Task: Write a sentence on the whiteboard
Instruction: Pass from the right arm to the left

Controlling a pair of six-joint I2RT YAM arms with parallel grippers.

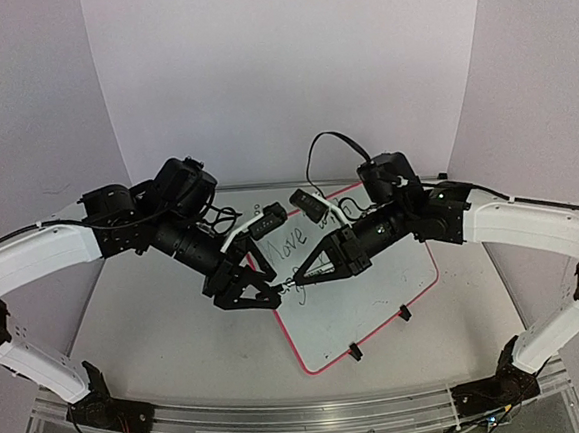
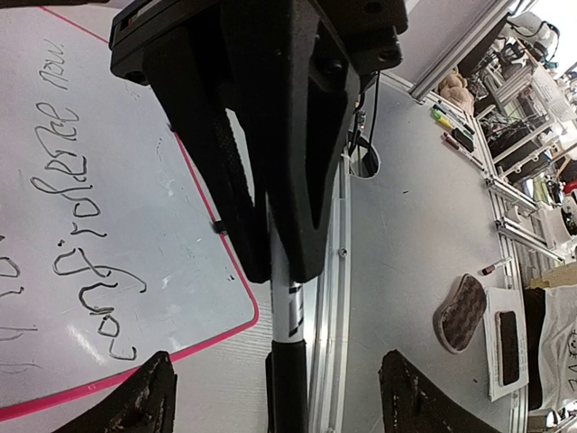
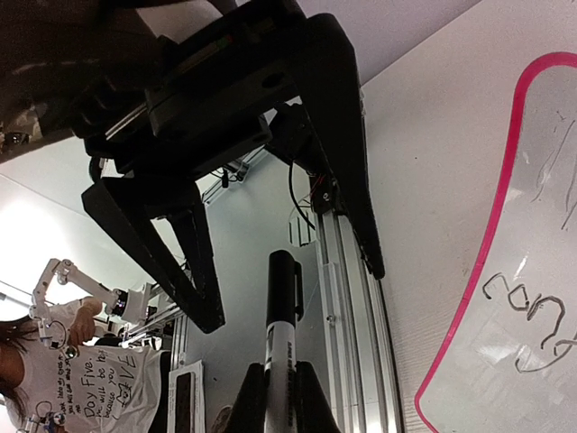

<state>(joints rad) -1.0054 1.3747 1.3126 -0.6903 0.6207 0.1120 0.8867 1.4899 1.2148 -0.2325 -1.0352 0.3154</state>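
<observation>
Above the whiteboard (image 1: 376,300), clamping the marker (image 3: 280,316) in right jaws, left jaws apart; likely done writing; next, pull back straight.

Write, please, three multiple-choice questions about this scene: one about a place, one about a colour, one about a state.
1. Where is the marker? A) in the right claw B) lying on the table C) in a cup
2. What colour is the rim of the whiteboard? A) blue B) pink-red C) green
3. How is the left claw? A) shut on the marker B) shut on nothing C) open

1 A: it clamps the marker's barrel.
2 B: a pink-red line edges the board.
3 C: its jaws stand wide apart.
</observation>
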